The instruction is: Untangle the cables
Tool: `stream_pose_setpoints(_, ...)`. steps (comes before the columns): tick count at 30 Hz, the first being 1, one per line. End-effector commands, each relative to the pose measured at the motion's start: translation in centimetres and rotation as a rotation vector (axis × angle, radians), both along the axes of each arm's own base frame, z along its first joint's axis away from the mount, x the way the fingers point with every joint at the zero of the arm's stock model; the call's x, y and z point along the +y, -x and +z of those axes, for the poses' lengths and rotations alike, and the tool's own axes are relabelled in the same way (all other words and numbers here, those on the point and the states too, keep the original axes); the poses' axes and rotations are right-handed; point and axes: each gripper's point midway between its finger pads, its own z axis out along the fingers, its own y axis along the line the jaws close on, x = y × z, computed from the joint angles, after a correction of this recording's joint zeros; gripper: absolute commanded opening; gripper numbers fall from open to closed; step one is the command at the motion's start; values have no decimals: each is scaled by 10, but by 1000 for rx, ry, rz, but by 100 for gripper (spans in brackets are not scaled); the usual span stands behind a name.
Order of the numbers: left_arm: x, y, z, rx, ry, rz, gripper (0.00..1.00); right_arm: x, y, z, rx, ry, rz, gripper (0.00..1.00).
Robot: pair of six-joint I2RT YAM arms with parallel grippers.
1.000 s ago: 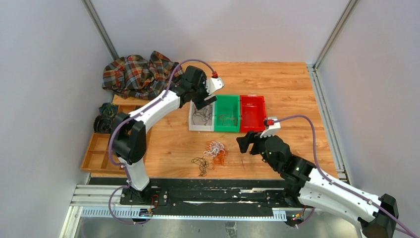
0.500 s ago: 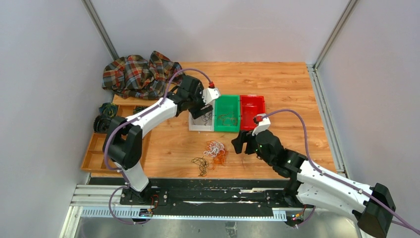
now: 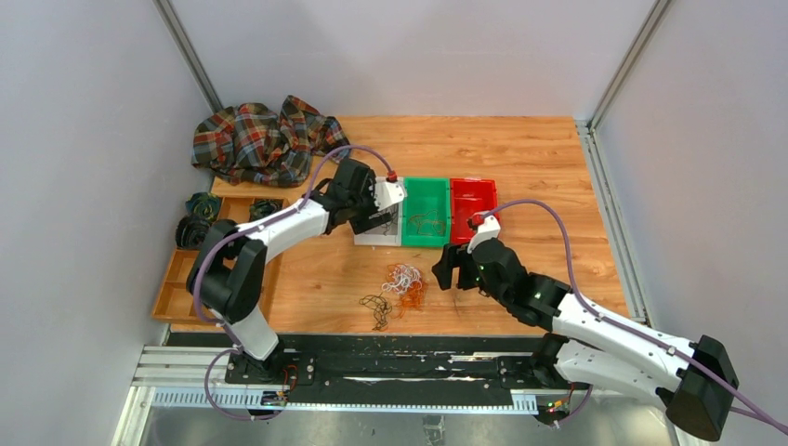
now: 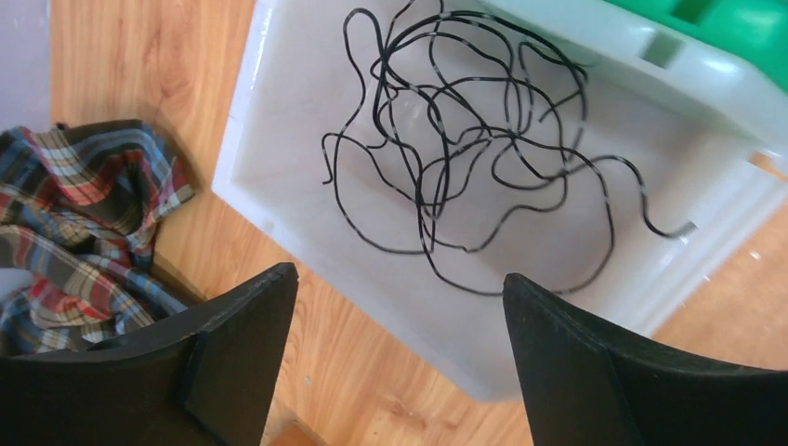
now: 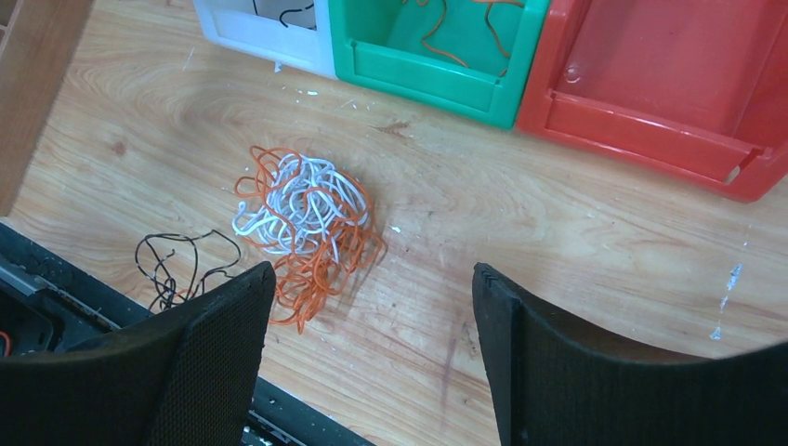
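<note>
In the left wrist view, the left gripper (image 4: 400, 286) is seen with its jaws wide apart and nothing held between them. It is poised over the near edge of the white bin (image 4: 269, 139), which fills the upper centre of that frame. A black cable (image 4: 437, 186) lies inside the bin as a loose, looping snarl spread across the floor. A plaid cloth (image 4: 70, 214) is bunched at the left edge of the frame, apart from the bin.

In the right wrist view, the right gripper (image 5: 372, 274) is likewise spread open and empty above the table (image 5: 576, 232). A tangle (image 5: 302, 218) of white and orange wires rests on the wood left of centre, just above and left of the gap between the jaws. A loose black cable (image 5: 177, 262) lies near it at the lower left, close to the table edge. Along the top of the frame, the green bin (image 5: 418, 74) is set against the white one, with an orange cable (image 5: 446, 37) inside. The red bin (image 5: 650, 102) stands against it at the upper right.
</note>
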Motion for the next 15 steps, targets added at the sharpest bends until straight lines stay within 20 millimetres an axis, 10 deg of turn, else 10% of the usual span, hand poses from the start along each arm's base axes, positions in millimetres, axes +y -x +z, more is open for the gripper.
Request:
stream_pose_setpoints(1,-11,21,63,-28,102,-104,91,-4,-5,13,7,16,-35,77)
stream_pose_setpoints(7,-6,130,84,298,100,-396,98,3,-3,10,27,11,-4,76)
stream_pose_setpoints(15,5,232,23,636,192,-512,96,10,1,4,50,-6,28,75)
